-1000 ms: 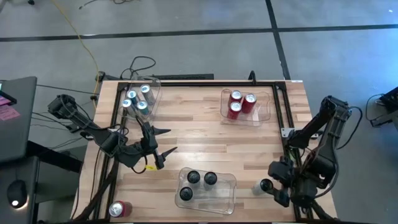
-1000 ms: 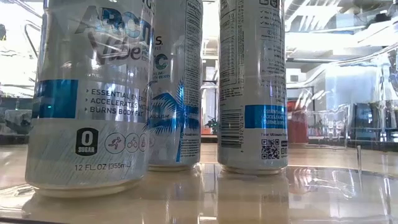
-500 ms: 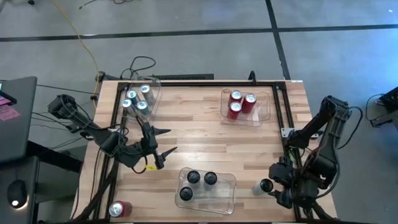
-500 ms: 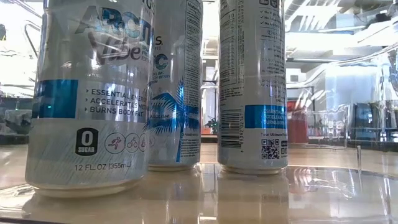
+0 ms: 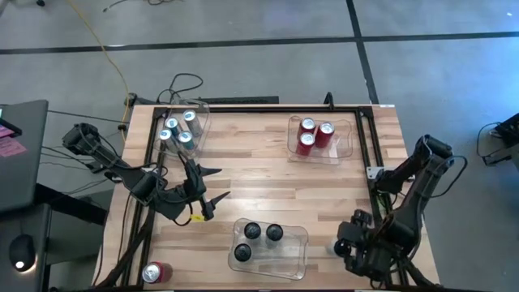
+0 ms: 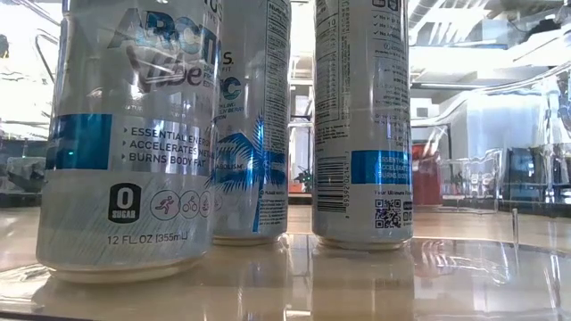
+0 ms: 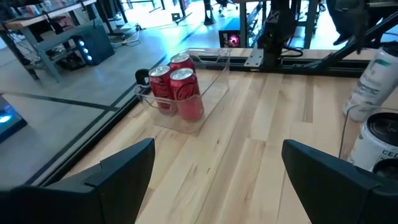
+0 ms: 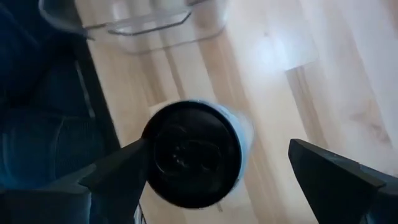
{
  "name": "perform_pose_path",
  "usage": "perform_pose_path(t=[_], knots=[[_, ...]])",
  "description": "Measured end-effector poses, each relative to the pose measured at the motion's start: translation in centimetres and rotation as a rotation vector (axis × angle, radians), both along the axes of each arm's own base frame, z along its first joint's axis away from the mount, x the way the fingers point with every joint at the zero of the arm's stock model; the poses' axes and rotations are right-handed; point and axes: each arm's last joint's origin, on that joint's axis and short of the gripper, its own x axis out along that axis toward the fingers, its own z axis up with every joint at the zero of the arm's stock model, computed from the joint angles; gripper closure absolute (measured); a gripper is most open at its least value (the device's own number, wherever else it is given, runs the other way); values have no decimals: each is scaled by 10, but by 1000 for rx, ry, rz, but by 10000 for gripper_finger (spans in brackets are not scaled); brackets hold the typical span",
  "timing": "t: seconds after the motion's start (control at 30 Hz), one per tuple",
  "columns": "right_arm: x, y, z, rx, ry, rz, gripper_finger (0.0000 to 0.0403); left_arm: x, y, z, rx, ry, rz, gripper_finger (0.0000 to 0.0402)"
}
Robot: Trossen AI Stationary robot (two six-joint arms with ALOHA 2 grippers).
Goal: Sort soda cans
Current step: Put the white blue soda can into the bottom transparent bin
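Four silver-blue soda cans [image 6: 134, 134] stand in a clear bin [image 5: 195, 122] at the far left. Three red cans [image 5: 314, 135] fill a bin at the far right, and three dark-topped cans [image 5: 259, 239] stand in a bin at the near middle. A red can [image 5: 156, 272] stands at the near left corner. My right gripper [image 8: 217, 152] is open, pointing down over a light can with a dark top [image 8: 193, 152] near the right edge, one finger on either side of it. In the high view this gripper [image 5: 347, 243] mostly covers that can. My left gripper [image 5: 217, 185] waits open at the left, holding nothing.
A black rail frame [image 5: 268, 108] runs round the table's far and side edges. Bare wood [image 5: 268, 182] lies between the three bins. The left wrist view looks across to the red cans [image 7: 177, 87] and to two more cans [image 7: 376, 106] at its edge.
My right gripper has come down and shifted a little toward the table's left, so that it now stands over the light can by the right edge, which showed beside it before. The can has stayed where it was.
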Motion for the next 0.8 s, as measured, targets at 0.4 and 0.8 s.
perform_pose_path(t=[0.4,0.8], knots=[[-4,-18,17,-64,-41,-38,3,0,0,0,-2,-3,0,54],[-6,-9,19,-98,-97,161,3,0,0,0,2,2,1,54]])
